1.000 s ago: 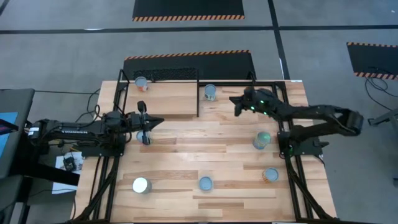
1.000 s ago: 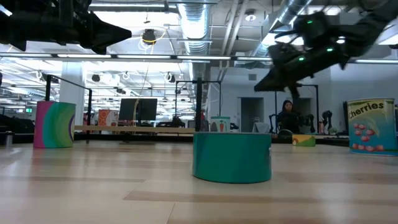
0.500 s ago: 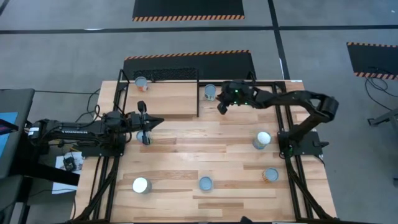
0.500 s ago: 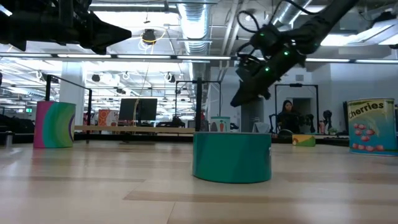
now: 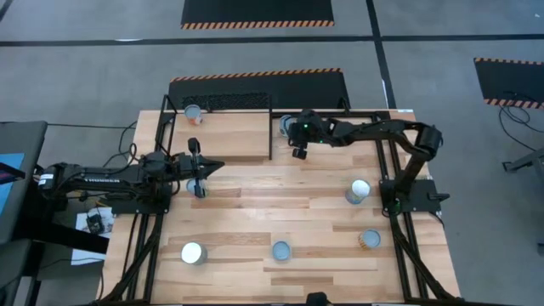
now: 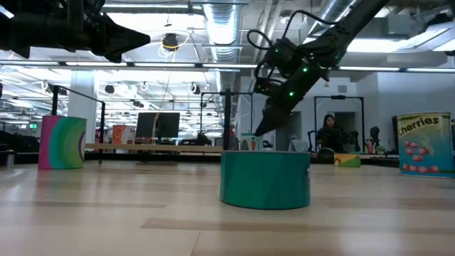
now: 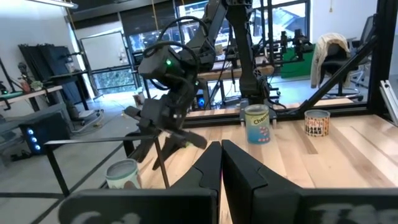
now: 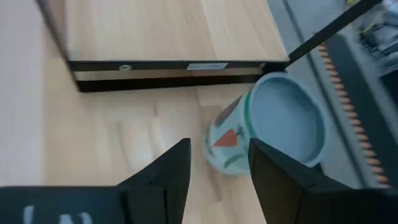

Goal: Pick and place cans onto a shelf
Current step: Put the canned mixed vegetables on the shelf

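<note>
My right gripper (image 8: 219,168) is open, just short of a can (image 8: 273,124) with a pale-blue top and a carrot label. That can (image 5: 286,125) stands upright on the table beside the shelf's black frame (image 8: 168,65). The shelf (image 5: 225,136) is a raised light-wood platform at the far left, with one can (image 5: 193,112) on its far left corner. My left gripper (image 7: 221,168) is shut and holds nothing; it hovers at the table's left (image 5: 212,166). More cans stand on the table: a teal one (image 6: 265,179) and a cherry one (image 5: 357,190).
Further cans stand near the front edge (image 5: 193,252), (image 5: 280,251) and at the right (image 5: 369,240). Another can (image 5: 192,185) shows under my left arm. The shelf's upright black posts (image 5: 271,127) stand close to my right gripper. Bare planks lie mid-table.
My right gripper has swung from the table's right side toward the far left and come down, and now sits close to the can beside the shelf. My left arm has kept still.
</note>
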